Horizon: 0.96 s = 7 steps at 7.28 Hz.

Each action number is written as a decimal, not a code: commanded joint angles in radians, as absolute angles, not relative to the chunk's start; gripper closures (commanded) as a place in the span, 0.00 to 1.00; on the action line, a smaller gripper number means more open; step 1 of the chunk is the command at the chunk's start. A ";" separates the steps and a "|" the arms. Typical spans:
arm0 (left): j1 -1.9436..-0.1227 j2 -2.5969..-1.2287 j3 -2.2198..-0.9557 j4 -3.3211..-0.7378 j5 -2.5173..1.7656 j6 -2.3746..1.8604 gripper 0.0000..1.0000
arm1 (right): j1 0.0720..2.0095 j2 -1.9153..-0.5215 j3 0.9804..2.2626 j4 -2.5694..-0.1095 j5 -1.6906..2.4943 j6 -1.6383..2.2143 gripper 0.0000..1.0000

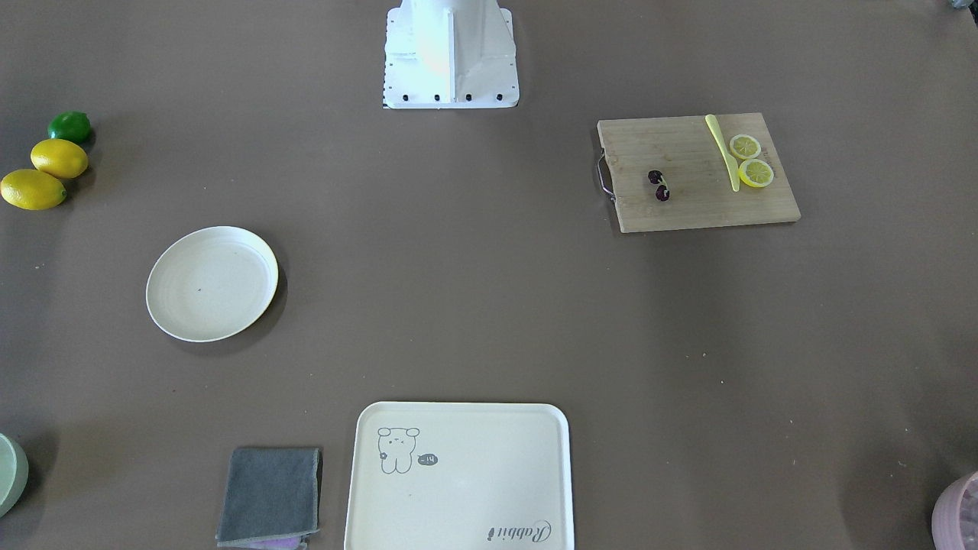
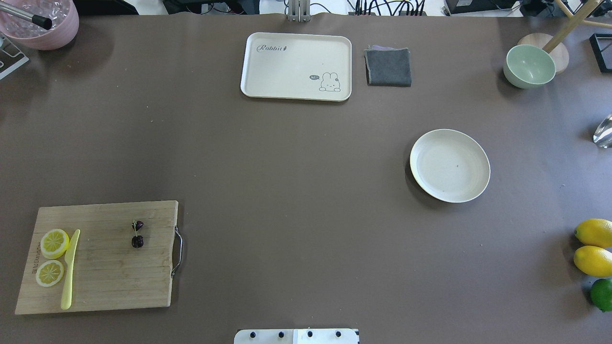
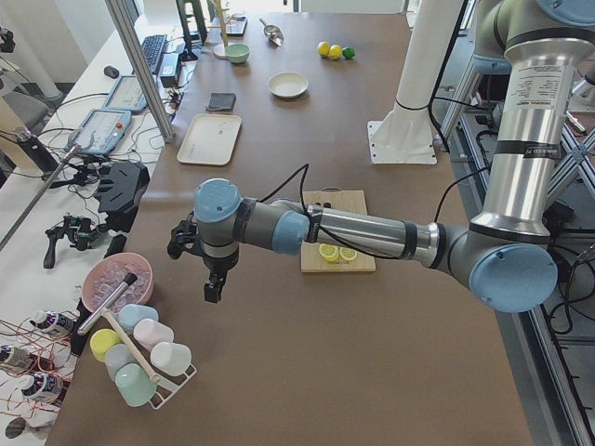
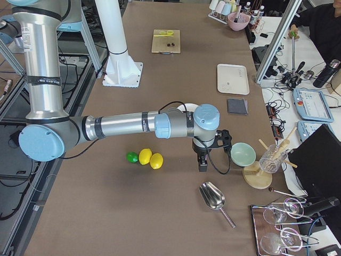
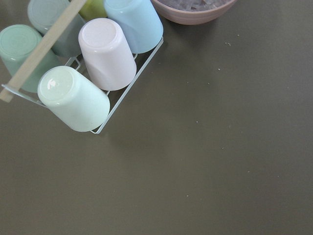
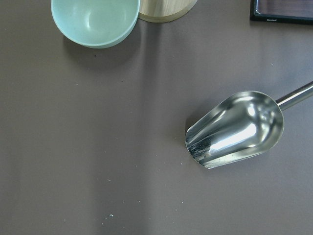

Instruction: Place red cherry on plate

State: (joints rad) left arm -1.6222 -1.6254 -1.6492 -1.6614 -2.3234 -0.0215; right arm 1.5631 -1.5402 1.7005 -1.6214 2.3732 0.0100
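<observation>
The red cherry is a dark maroon pair on a thin stem, lying on a wooden cutting board; the overhead view shows the cherry at the near left. The round cream plate stands bare at the mid right, far from the board. My left gripper hangs beyond the table's left end of the board, over bare table near a cup rack; I cannot tell if it is open. My right gripper hangs past the plate near a green bowl; its state cannot be told either.
Two lemon slices and a yellow knife share the board. A cream tray, grey cloth, green bowl, two lemons and a lime, metal scoop, pink bowl and cup rack ring the table.
</observation>
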 commanded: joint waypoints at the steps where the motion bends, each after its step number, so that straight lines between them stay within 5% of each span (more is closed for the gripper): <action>1: -1.626 -1.632 -1.649 -1.661 -2.318 -0.028 0.02 | 1.563 -1.543 1.703 -1.621 2.391 0.015 0.00; 7: -1.624 -1.637 -1.663 -1.661 -2.322 -0.031 0.02 | 1.563 -1.523 1.709 -1.620 2.390 0.063 0.00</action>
State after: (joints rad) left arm -1.6245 -1.6355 -1.6515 -1.6625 -2.3205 -0.0293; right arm 1.5644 -1.5311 1.7092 -1.6201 2.3907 0.0586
